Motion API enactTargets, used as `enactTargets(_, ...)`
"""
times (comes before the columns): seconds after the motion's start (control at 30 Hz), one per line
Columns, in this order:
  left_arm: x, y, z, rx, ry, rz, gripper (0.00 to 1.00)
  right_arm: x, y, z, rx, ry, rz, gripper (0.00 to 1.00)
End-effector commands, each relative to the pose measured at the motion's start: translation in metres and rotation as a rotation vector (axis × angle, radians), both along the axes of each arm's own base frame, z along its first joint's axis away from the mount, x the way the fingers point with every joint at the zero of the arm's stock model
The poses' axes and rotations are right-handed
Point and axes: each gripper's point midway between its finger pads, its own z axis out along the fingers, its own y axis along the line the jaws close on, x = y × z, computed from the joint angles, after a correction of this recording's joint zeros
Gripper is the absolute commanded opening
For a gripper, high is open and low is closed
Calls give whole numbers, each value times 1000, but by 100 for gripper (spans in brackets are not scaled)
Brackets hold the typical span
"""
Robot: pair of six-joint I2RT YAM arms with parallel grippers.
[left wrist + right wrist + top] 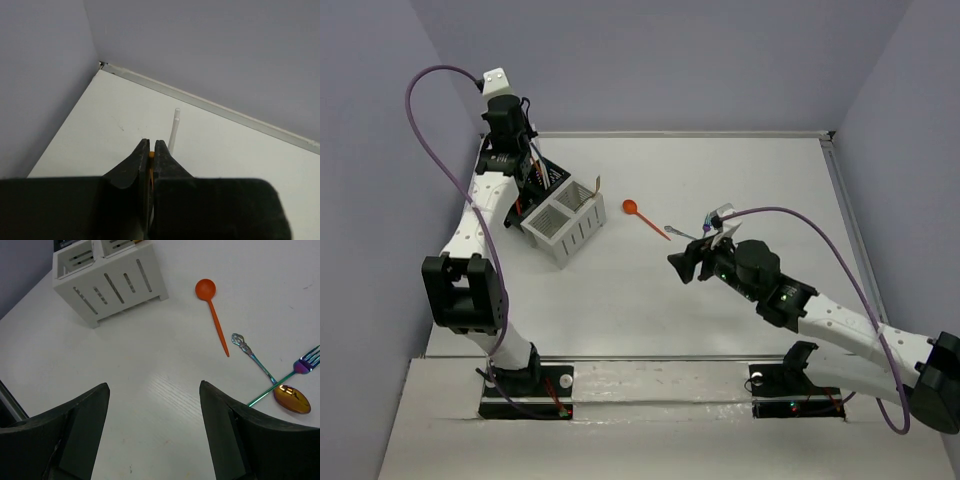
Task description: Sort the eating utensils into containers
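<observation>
**Left Arm Grips Orange Piece at Caddies While Right Hovers Open**

At the upper left of the overhead view, the left arm reaches down over the black caddy (549, 179), which stands touching the white caddy (565, 228) on the table (740, 320). The left gripper (151, 149) is closed, with a sliver of an orange item (149, 158) pinched between its fingertips; too little shows to tell what kind of utensil it is. In the left wrist view a white stick (173, 131) rises just beyond the fingers, against the table's far corner. A gold handle (593, 189) leans out of the white caddy's far side.

The right gripper (154, 415) hangs at mid-table with its jaws spread wide and nothing between them. Ahead of it, in the right wrist view, an orange spoon (214, 315) lies alone at the upper centre, bowl toward the caddies. At the right edge of that frame a spoon with a gold bowl (292, 398) and an ornate handle crosses a teal fork (287, 376), the two touching.
</observation>
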Motion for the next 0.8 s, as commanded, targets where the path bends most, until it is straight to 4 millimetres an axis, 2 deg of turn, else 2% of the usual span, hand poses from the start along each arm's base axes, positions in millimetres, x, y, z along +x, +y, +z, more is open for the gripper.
enactTargets(0.0,9,1,0,12,-31,-12,9,6,0,10,16,-24,-28,78)
enactTargets(0.1,10,0,-4,13,-24,-16,19,7,0,9,11,-22,-37,78)
enactTargets(0.17,11,0,-5,14,-22,-20,30,8,0,8,8,-21,-42,78)
enactTargets(0.2,11,0,-3,13,-27,-21,36,9,-1,6,3,-19,-44,78)
enactTargets(0.23,12,-2,-2,10,-29,-27,51,9,0,7,3,-19,-44,78)
enactTargets(0.3,12,-4,2,-1,-37,-36,65,11,-1,5,-4,-17,-51,78)
enactTargets(0.33,10,-6,8,-10,-53,-45,77,11,-1,5,-6,-19,-56,78)
enactTargets(0.43,5,-14,28,-55,-104,-78,93,13,-3,2,-15,-17,-69,78)
enactTargets(0.53,0,-21,46,-92,-145,-109,97,15,-4,0,-22,-14,-82,78)
enactTargets(0.63,-17,-45,76,-158,-215,-206,98,19,-9,-4,-41,-10,-115,76)
enactTargets(0.73,-34,-66,90,-233,-258,-280,98,23,-14,-7,-63,-8,-150,71)
enactTargets(0.77,-49,-81,95,-271,-279,-335,98,24,-15,-9,-75,-4,-155,70)
